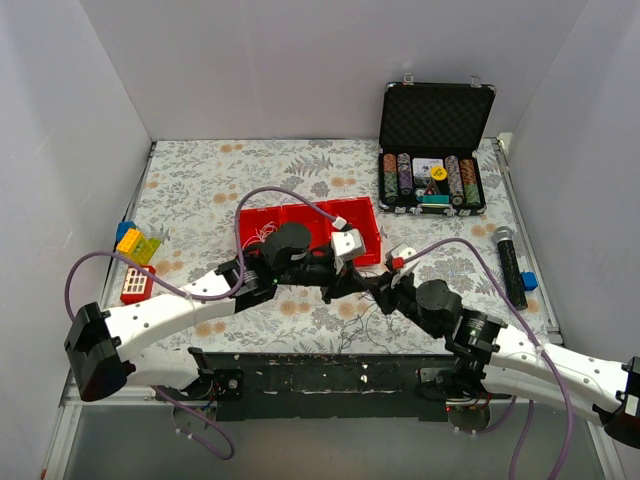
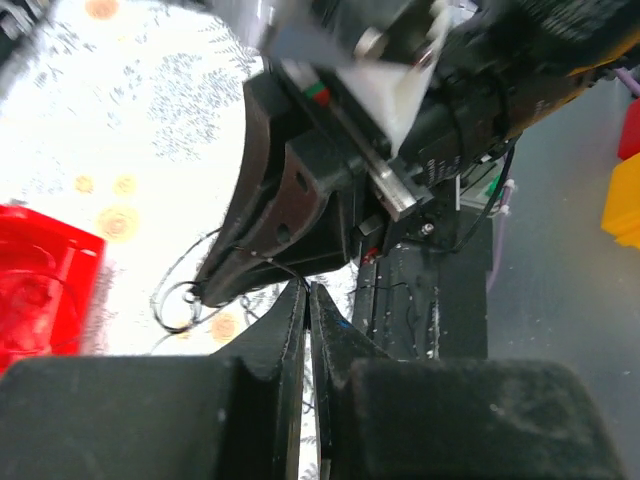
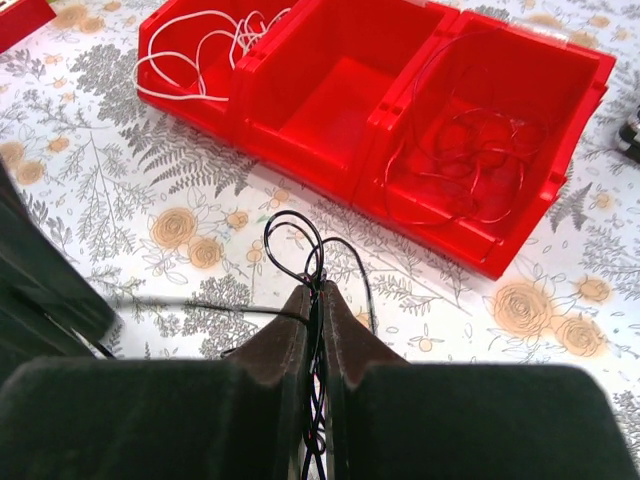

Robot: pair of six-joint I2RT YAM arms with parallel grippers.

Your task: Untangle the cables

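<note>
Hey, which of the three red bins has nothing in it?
The middle bin: its floor is bare, while the left bin holds a white cable and the right bin holds thin looped wire.

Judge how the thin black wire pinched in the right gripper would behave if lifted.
Probably floppy: the thin black wire curls in loose loops ahead of the right gripper. Likely very light, being hair-thin. It may slip out, since the shut gripper pinches so little of it.

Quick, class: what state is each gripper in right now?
Left gripper: closed; whether it pinches a cable cannot be told.
Right gripper: closed on the black cable.
</note>
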